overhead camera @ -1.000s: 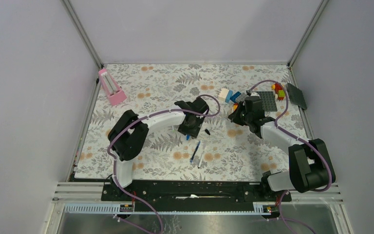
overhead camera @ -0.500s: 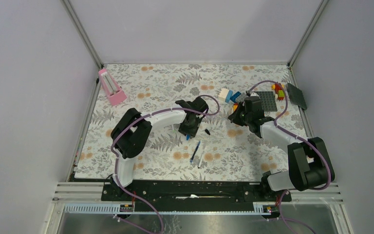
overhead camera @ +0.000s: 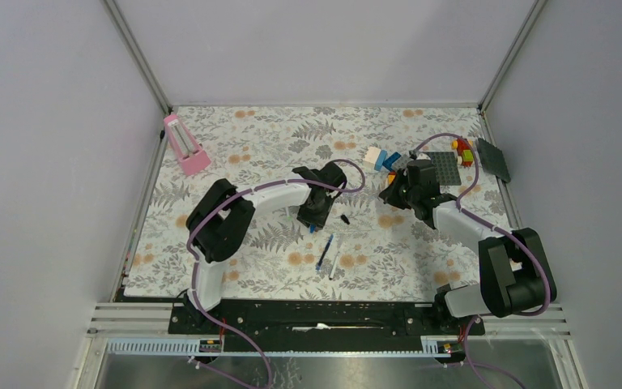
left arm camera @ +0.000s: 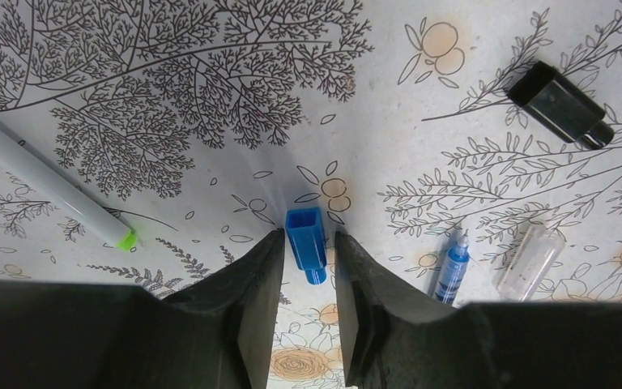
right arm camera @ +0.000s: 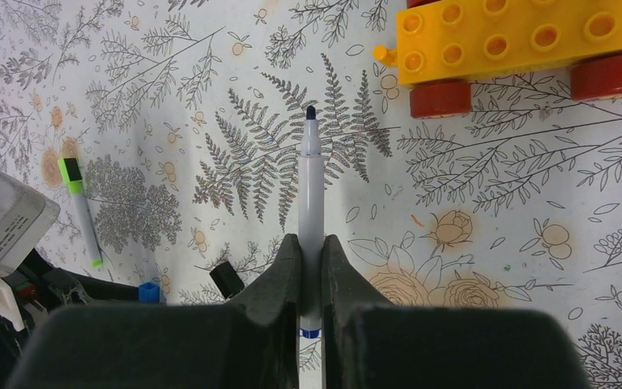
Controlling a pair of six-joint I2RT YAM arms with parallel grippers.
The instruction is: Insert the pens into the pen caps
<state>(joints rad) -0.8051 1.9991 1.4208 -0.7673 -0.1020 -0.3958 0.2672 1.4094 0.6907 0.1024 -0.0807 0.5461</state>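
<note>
- left tool [left arm camera: 308,247] sits low over the bench [left arm camera: 421,89], its fingers slightly apart on either side of the blue cap [left arm camera: 304,231], with a thin gap on one side.
- right tool [right arm camera: 311,247] is clamped on a white pen [right arm camera: 311,178], whose dark tip points away from it.
- black cap [left arm camera: 557,103], green-tipped pen [left arm camera: 44,188] and blue-tipped pen [left arm camera: 453,266] lie apart from one another on the bench.

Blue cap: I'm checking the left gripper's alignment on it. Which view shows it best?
Left wrist: the blue cap lies large between the left gripper's fingers. Right wrist shows the cap tiny, low left; top shows only a blue speck below the gripper.
</note>
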